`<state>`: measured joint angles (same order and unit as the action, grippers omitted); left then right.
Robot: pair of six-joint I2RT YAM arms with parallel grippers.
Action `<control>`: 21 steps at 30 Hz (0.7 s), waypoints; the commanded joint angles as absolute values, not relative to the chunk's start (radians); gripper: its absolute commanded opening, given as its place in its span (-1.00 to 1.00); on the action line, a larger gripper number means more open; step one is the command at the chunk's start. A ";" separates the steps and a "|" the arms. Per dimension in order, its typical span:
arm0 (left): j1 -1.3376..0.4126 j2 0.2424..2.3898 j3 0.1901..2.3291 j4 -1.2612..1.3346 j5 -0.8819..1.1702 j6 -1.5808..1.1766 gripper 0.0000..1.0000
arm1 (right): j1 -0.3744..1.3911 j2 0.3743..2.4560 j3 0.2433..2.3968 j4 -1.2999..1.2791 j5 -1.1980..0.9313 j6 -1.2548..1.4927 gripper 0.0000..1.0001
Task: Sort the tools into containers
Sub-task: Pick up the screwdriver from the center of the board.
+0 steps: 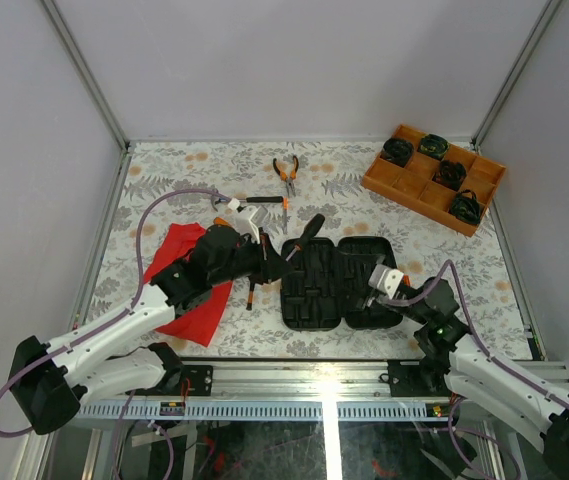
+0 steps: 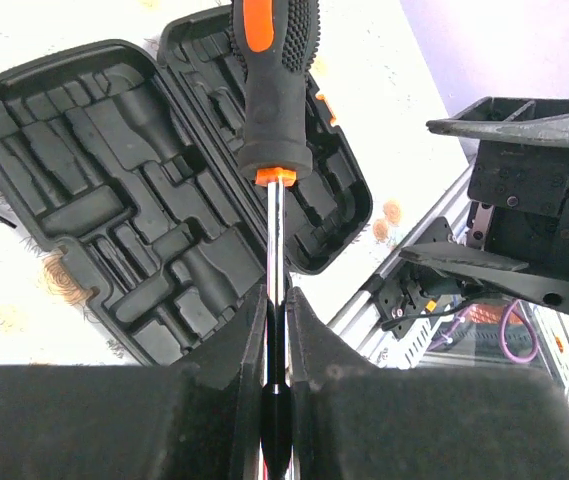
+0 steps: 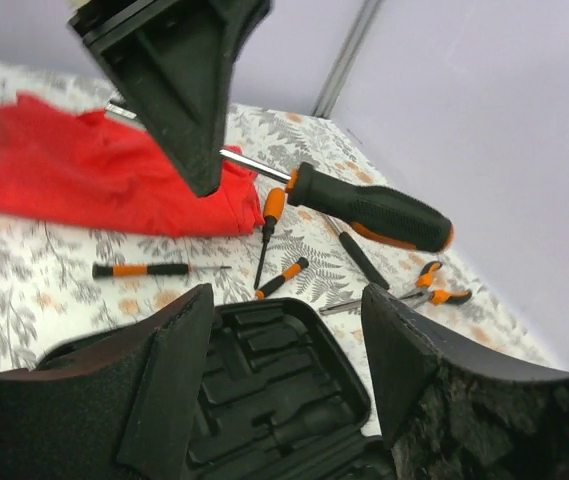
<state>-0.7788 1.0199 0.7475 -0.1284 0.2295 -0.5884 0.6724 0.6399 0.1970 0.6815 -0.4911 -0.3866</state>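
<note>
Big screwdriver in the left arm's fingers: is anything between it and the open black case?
Nothing visible does. The left fingers grip the screwdriver by its shaft above the open case, whose slots lie empty. The right fingers, spread open, sit at the case's right half, apart from the screwdriver.

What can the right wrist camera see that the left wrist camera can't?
Only the right wrist camera sees the red cloth, the little screwdrivers lying on the table and the pliers. Only the left wrist camera sees the case's orange latch and, up close, the left hand pinching the metal shaft. Both see the big screwdriver and the open black tool case.
</note>
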 commanded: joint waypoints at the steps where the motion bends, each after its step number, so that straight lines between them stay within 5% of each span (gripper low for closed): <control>1: -0.779 0.997 0.747 -0.054 0.168 -0.572 -1.00 | 0.678 0.620 0.143 0.997 -0.295 -0.014 0.36; 12: -0.779 0.982 0.744 -0.058 0.127 -0.581 -1.00 | 0.678 0.651 0.240 0.734 0.129 0.602 0.38; 17: -0.780 0.981 0.742 -0.057 0.125 -0.593 -1.00 | 0.677 0.761 0.448 0.380 0.152 0.833 0.41; 21: -0.780 0.976 0.726 -0.037 0.126 -0.608 -1.00 | 0.677 0.837 0.510 0.398 0.103 1.019 0.49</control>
<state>-0.7788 1.0016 0.7425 -0.1249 0.1467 -0.5922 0.6724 0.7929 0.4385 0.4572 0.0887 0.7460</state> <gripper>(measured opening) 0.066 0.729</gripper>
